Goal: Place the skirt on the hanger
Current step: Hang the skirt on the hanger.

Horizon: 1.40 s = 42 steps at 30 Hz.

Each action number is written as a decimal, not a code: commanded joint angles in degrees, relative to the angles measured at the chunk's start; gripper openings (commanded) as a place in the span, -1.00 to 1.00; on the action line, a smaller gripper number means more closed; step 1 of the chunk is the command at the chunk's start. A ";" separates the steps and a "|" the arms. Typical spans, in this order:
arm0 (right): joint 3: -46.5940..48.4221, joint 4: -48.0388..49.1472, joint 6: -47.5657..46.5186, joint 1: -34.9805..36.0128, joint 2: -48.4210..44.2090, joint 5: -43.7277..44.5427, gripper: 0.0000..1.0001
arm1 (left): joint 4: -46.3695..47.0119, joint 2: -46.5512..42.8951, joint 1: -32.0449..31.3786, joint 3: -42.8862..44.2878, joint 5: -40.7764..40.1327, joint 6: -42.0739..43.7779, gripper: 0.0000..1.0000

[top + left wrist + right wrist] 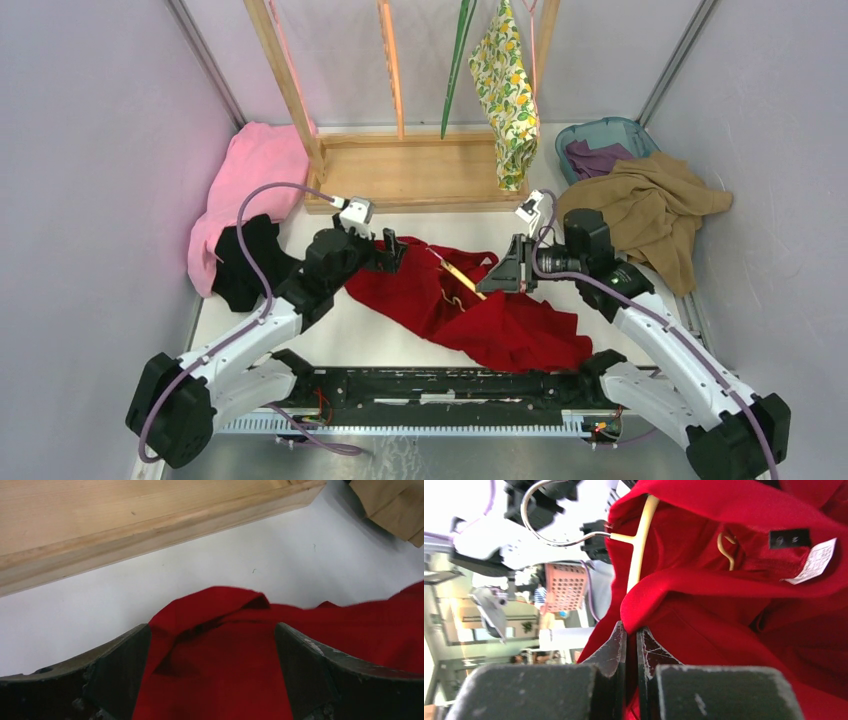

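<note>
The small cream skirt printed with lemons and green leaves [507, 95] is hanging at the right end of the pale wooden rack [410, 170]. It is draping from the thin pink wire hanger [533, 48], but the placing of the red skirt is still under way. Its long axis is running vertically, top edge up by the rail and hem pointing down toward the rack's base board. Both arms are instead working at the plain red skirt lying on the white table [300, 545]. The right pincer [631, 630] is pinching a fold of it beside a cream hanger [640, 545] tucked inside, likely steadying it. The left pincer [212, 645] is hovering spread wide over the other end.
</note>
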 commanded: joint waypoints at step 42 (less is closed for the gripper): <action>-4.35 30.92 24.85 -8.57 -8.49 -18.95 -0.98 | 21.69 6.69 5.90 -2.72 14.71 -1.48 -0.93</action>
